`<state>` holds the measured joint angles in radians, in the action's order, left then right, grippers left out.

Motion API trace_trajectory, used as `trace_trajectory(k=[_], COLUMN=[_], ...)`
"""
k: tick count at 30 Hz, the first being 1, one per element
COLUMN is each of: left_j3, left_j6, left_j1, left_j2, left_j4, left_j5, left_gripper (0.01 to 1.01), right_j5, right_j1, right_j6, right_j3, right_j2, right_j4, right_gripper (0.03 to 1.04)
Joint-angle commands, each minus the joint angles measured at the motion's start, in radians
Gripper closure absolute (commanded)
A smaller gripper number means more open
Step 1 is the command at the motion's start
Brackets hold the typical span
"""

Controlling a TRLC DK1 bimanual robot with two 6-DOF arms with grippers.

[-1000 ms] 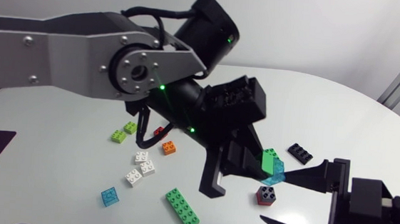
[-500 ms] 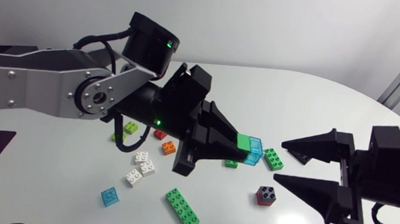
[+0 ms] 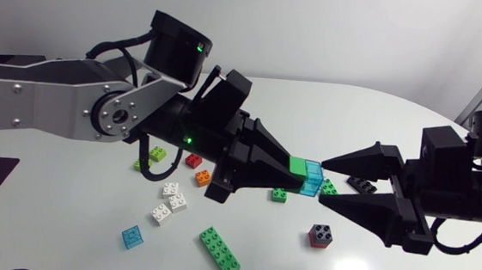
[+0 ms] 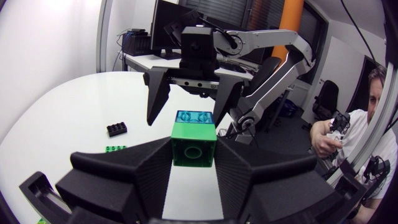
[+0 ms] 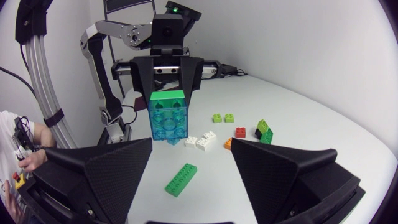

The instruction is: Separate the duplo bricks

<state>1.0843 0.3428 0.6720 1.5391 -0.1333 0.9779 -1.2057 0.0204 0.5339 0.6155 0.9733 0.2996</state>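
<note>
Left gripper [image 3: 286, 173] clamps green brick [image 3: 297, 165]; blue brick [image 3: 311, 177] on its far end points at right gripper [image 3: 320, 184] — jaws spread wide, blue just ahead of their gap.

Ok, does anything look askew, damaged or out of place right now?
Nothing stands out. The left pincer is shut on the opaque green plastic brick, with the translucent blue plastic brick seated squarely on it; the open right pincer faces the blue end. Loose bricks lie scattered on the white table, none visibly damaged.
</note>
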Motion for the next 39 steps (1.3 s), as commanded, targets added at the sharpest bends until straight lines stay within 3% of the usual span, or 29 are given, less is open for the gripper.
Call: trace_trajectory(k=[1,15,22,27,30,39], left_j3=[0.006,0.009,0.003,-0.001,-0.006,-0.027], left_j6=[-0.037,-0.070,-0.080,-0.091,-0.094,-0.096], left_j1=[-0.009,-0.003,0.000,0.001,0.003,-0.002], left_j2=[0.027,0.041,0.033,0.018,0.006,-0.027], left_j4=[0.018,0.054,0.057,0.058,0.058,0.058], left_j5=[0.024,0.036,0.041,0.051,0.051,0.070], left_gripper=[0.830,0.830,0.830,0.830,0.830,0.830], right_j5=[-0.020,-0.045,-0.045,-0.045,-0.049,-0.140], right_j1=[0.021,0.075,0.082,0.093,0.102,0.042], right_j6=[-0.034,-0.064,-0.068,-0.066,-0.066,-0.066], right_j3=[0.033,0.043,0.024,0.015,0.015,0.023], right_j2=[0.018,0.034,0.015,0.007,0.004,0.008], right_j4=[-0.014,-0.022,-0.022,-0.025,-0.027,-0.019], right_gripper=[0.16,0.17,0.34,0.56,0.76,0.79])
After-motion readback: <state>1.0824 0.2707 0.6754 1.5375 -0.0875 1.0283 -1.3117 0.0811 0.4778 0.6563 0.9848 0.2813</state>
